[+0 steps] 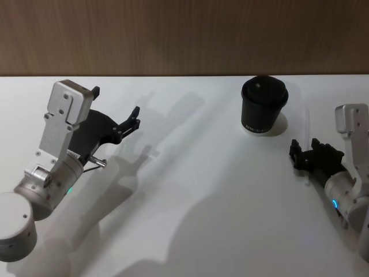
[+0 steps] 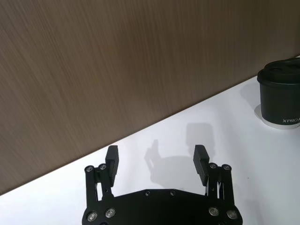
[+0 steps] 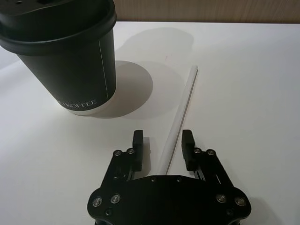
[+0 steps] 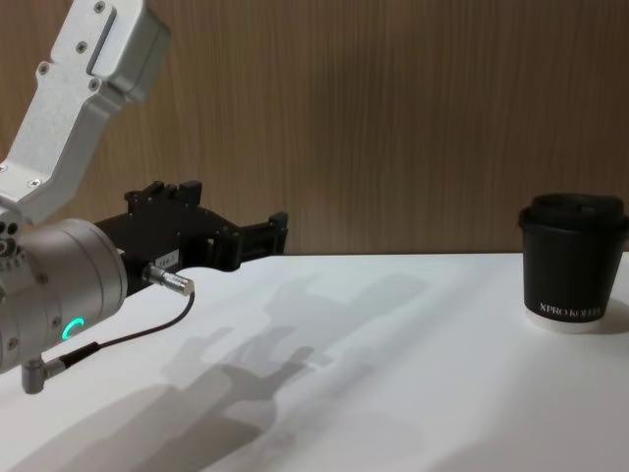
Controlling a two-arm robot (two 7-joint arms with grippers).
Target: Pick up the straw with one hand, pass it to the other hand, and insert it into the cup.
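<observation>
As the head view presents the bench, we record the cup point(image 1: 263, 105) upright on the white table point(image 1: 190, 231), lid on. The left gripper point(image 1: 134, 120) hangs well apart from the cup on its left side, fingers spread and empty. The right gripper point(image 1: 304, 147) sits near the cup, to its right and closer to the robot.

Left wrist view: both fingers stand wide apart with bare table between them. The cup lies well ahead and off to one side, with the wooden wall point(image 2: 117, 61) behind.

Right wrist view: the straw point(image 3: 183, 101) lies flat on the table just beside the cup, not touching it. Its near length runs between the spread fingers of the right gripper, closer to one finger than the other; we cannot tell whether it touches that finger. Nothing is pinched.

Chest view: the left gripper is raised above the table, far to the cup's left, carrying nothing.

Assessment: we judge the straw very light, smooth and thin-walled. It looks stiff along its length but liable to roll, swivel or flatten under a hard squeeze. We would advise a gentle pinch square across it near the end farthest from the cup's lid, leaving a long free length for the second gripper.
</observation>
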